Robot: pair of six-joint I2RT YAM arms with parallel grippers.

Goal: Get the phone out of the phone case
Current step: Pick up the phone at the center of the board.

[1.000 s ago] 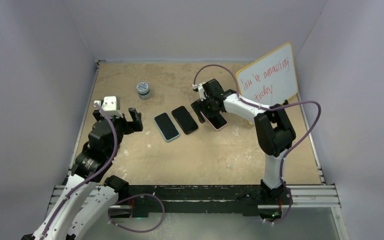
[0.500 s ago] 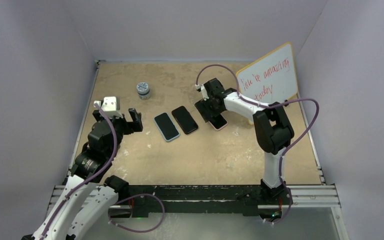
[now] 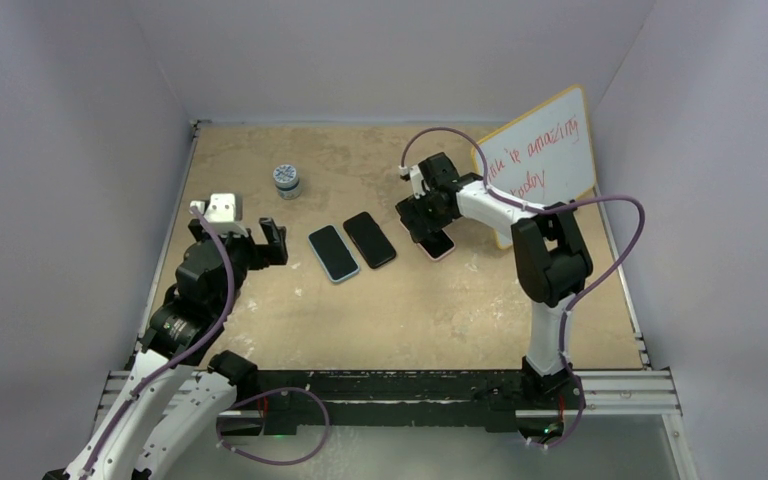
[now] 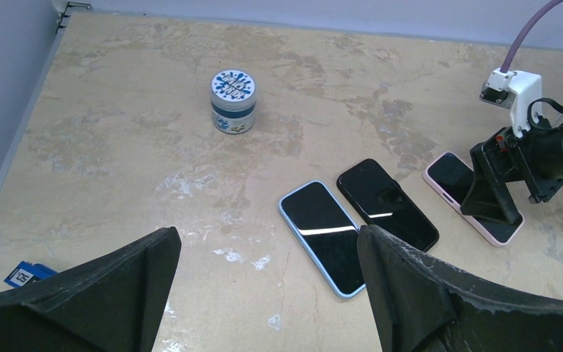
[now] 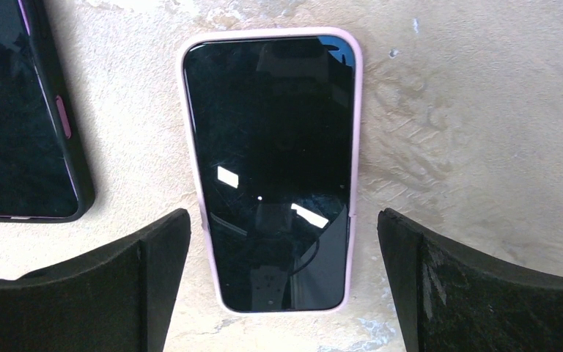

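Note:
Three phones lie face up in a row on the table. One is in a light blue case (image 3: 333, 252) (image 4: 326, 235), one in a black case (image 3: 369, 239) (image 4: 387, 203) (image 5: 22, 110), one in a pink case (image 3: 438, 244) (image 4: 476, 205) (image 5: 275, 165). My right gripper (image 3: 422, 222) (image 5: 282, 293) is open and hovers just above the pink-cased phone, a finger on each side of its near end, not touching it. My left gripper (image 3: 250, 245) (image 4: 264, 293) is open and empty, to the left of the blue-cased phone.
A small round jar with a patterned lid (image 3: 286, 179) (image 4: 233, 100) stands at the back left. A whiteboard with red writing (image 3: 540, 160) leans at the back right. A blue tag (image 4: 23, 275) lies near the left edge.
My right gripper has shifted slightly back and to the right over the pink-cased phone. The left arm and the phones have not moved.

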